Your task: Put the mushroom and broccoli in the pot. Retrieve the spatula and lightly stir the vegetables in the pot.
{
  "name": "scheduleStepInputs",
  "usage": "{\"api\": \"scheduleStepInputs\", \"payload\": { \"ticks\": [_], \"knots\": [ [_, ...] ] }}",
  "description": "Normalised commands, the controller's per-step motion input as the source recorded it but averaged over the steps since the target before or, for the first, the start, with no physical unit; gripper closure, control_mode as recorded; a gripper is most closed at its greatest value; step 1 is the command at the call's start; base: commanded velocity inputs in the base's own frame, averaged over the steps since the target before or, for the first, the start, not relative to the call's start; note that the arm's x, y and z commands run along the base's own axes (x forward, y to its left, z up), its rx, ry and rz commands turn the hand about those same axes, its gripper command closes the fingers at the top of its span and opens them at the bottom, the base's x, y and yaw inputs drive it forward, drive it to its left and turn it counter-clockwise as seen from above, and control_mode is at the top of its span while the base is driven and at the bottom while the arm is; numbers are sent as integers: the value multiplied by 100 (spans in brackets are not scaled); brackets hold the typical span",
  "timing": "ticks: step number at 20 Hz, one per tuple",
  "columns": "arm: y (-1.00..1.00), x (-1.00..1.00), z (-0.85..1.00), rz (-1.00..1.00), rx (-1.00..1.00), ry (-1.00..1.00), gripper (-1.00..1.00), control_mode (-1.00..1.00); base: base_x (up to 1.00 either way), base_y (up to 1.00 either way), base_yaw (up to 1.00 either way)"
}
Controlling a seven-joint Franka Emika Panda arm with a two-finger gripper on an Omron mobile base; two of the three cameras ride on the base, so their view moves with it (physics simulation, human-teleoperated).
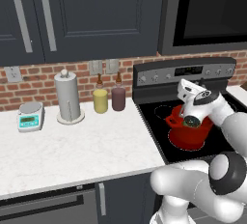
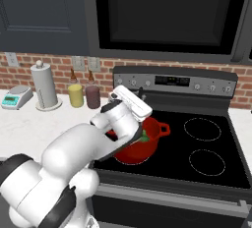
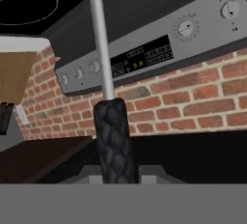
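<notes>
My gripper (image 3: 116, 172) is clamped on the spatula (image 3: 103, 73) by its black handle, above the red pot (image 2: 140, 148) on the stove's (image 2: 216, 173) front left burner; broccoli (image 2: 144, 137) peeks inside.

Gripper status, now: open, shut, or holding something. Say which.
Gripper: shut on the spatula, gripping its black handle, the shaft running away toward the red pot.
</notes>
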Motion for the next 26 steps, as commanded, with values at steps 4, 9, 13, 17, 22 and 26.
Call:
{"api": "scheduleStepInputs", "payload": {
  "ticks": [4, 9, 13, 17, 22, 26],
  "knots": [
    [-2, -44, 31, 0, 0, 6, 100, -100, 0, 0, 0],
    [0, -18, 13, 0, 0, 0, 100, -100, 0, 0, 0],
    [0, -13, 0, 0, 0, 0, 100, -100, 0, 0, 0],
    [0, -27, -1, 0, -1, 3, 100, -100, 0, 0, 0],
    [-3, -33, -6, 0, -4, 7, 100, -100, 0, 0, 0],
    [-2, -15, -29, 0, -5, 9, 100, -100, 0, 0, 0]
  ]
}}
